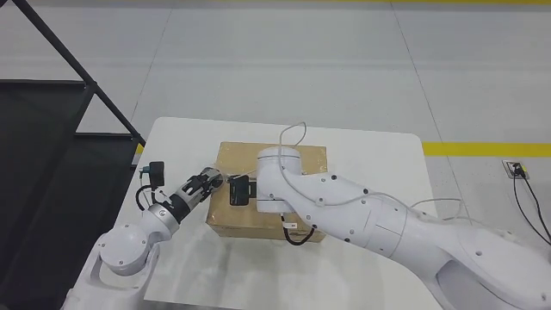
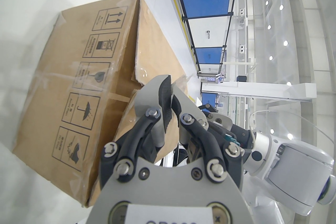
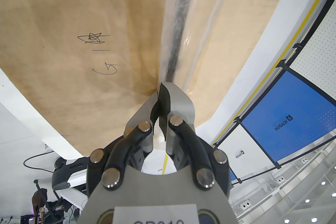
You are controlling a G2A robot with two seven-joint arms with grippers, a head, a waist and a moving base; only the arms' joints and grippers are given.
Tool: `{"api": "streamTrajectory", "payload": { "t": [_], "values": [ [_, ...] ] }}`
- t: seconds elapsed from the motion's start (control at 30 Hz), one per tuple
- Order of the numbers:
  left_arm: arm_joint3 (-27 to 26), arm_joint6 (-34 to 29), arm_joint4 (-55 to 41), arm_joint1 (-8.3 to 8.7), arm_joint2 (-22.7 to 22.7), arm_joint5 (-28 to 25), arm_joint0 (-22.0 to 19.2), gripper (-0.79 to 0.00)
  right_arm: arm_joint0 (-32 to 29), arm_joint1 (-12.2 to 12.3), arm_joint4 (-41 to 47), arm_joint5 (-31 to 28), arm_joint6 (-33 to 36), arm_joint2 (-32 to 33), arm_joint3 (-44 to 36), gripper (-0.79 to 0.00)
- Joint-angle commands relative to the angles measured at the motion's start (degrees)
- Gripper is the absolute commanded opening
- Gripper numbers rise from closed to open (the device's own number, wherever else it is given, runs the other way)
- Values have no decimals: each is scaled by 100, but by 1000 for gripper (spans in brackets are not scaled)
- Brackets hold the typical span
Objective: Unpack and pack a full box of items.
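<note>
The cardboard box [image 1: 245, 159] sits closed toward the far edge of the white desk [image 1: 370, 164], well in from either side. A strip of clear tape [image 3: 178, 25] runs along the seam of its top. Pen scribbles [image 3: 94, 38] mark the cardboard beside the seam, and printed handling symbols [image 2: 89, 72] line one side wall.

The right tool [image 3: 163, 93] is above the box with its fingers clenched, pads pressed together and nothing between them. Its tips meet the top right on the taped seam, and the cardboard creases a little around that spot.

The left tool [image 2: 169, 93] is at the end of the box nearest its own arm, level with the upper edge, just beside a frayed corner of the top flap. Its pads are also clenched, with nothing seen between them; whether they touch the cardboard cannot be told. In the top view the left tool is at the left end of the box and the right tool over its middle
</note>
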Motion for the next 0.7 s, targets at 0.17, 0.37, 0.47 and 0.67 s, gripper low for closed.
{"api": "streamTrajectory", "payload": {
  "t": [0.17, 0.37, 0.47, 0.67],
  "values": [
    [24, -24, -10, 4, 5, 14, -7, -785, -8, -29, 41, -11, -11, 0, 80, -785],
    [46, -15, -55, 8, -29, 0, -8, -770, -3, -60, 70, -31, -31, 0, 160, -785],
    [57, -24, -60, 12, -45, -12, -3, -770, 3, -76, 95, -44, -43, 0, 211, -785],
    [72, -16, -87, 17, -80, -33, 8, -751, 13, -114, 114, -78, -78, 0, 310, -785]
  ]
}}
